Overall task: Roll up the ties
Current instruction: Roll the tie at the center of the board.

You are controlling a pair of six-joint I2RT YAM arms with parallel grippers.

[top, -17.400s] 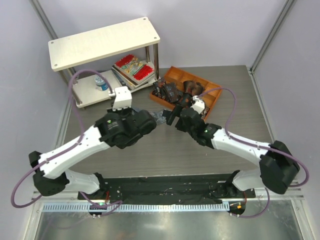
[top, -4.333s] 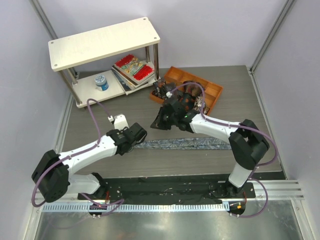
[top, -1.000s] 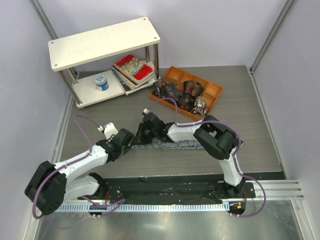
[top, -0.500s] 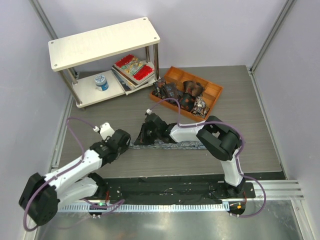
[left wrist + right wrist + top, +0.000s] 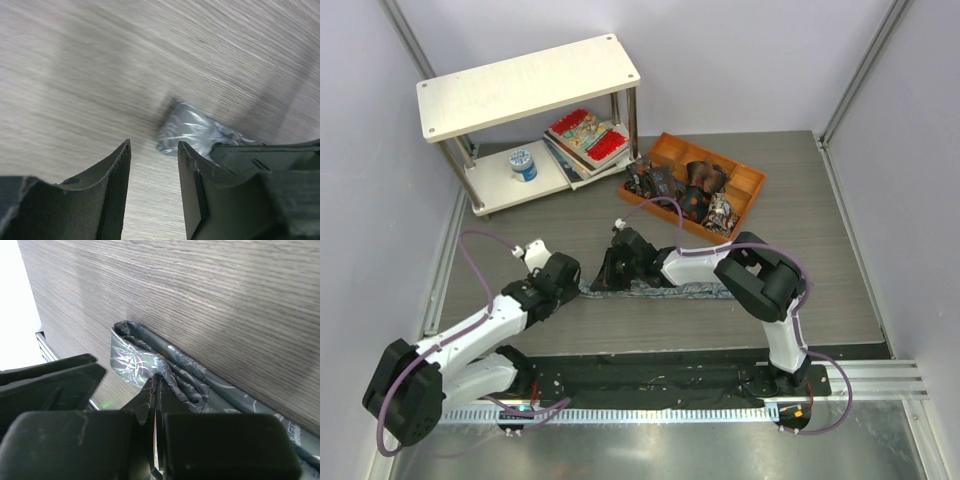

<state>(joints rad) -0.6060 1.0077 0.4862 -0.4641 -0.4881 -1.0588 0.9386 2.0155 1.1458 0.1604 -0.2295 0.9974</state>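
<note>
Now: right pincer (image 5: 155, 386) clenched on folded left end of grey-blue tie (image 5: 134, 359) on worktop (image 5: 820, 200); left pincer (image 5: 153, 148) released beside it. Advice: wind tight, edges square, left pinning coil.

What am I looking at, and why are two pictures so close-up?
Two robot arms stand at a table's near edge. One picture looks down from above; the other two come from cameras on the wrists, each showing its own hand. A long grey-blue tie lies stretched on the table. The right hand is pinched shut on its folded end; the left hand is open near that end, holding nothing. Behind are an orange tray of dark rolled ties and a shelf with books.
</note>
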